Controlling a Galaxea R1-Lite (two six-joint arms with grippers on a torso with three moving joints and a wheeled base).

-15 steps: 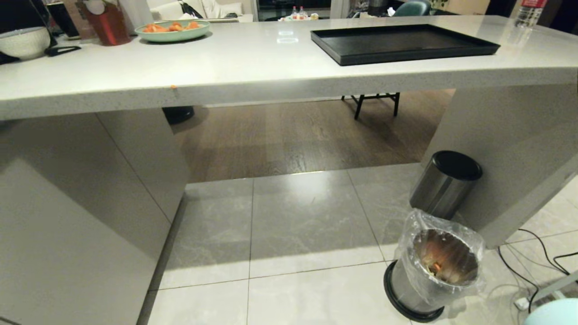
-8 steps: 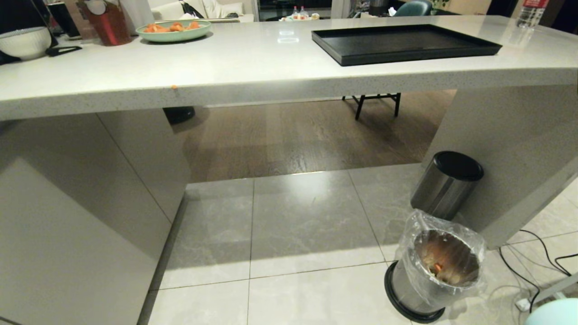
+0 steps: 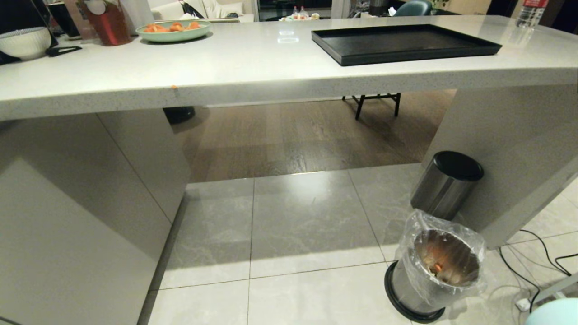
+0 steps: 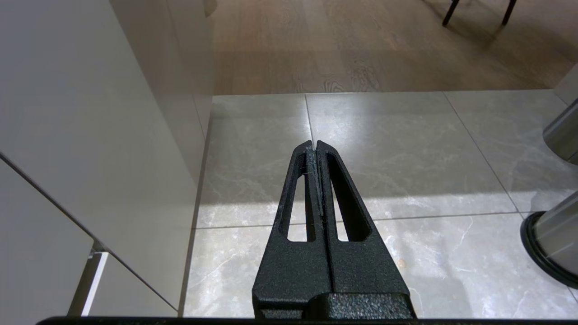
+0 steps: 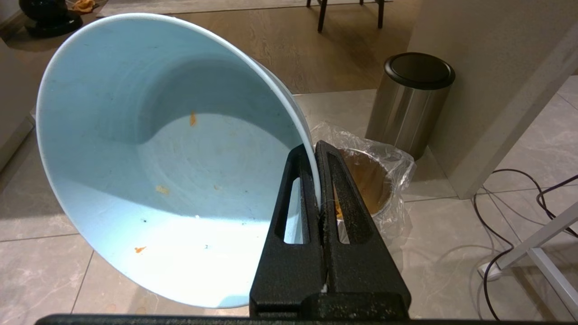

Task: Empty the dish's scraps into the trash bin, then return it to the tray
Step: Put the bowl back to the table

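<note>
On the far left of the counter (image 3: pixel 253 58) we see a white ribbed bowl (image 3: pixel 25 41) and a green plate (image 3: pixel 174 29) of orange food; neither is ours to touch. Our left gripper (image 4: pixel 314 146) hangs over the floor tiles (image 4: pixel 397 149), fingers pressed together and empty. Further right, the tray (image 3: pixel 404 44) sits bare on the counter, well above the dish. Lower right, the trash bin (image 3: pixel 435 271) stands on the floor with orange scraps (image 3: pixel 437 267) inside, just in front of a black-lidded steel cylinder (image 3: pixel 447 183). Our right gripper (image 5: pixel 316 146) is clamped tight on the thin rim of the dish (image 5: pixel 149 158), which is tipped on edge near the bin and empty apart from a few stuck specks. A rim pinch is a slim hold (smooth surface, too), so we judge the dish could pivot or slip on the lift. The counter edge could also catch the dish as it rises.
</note>
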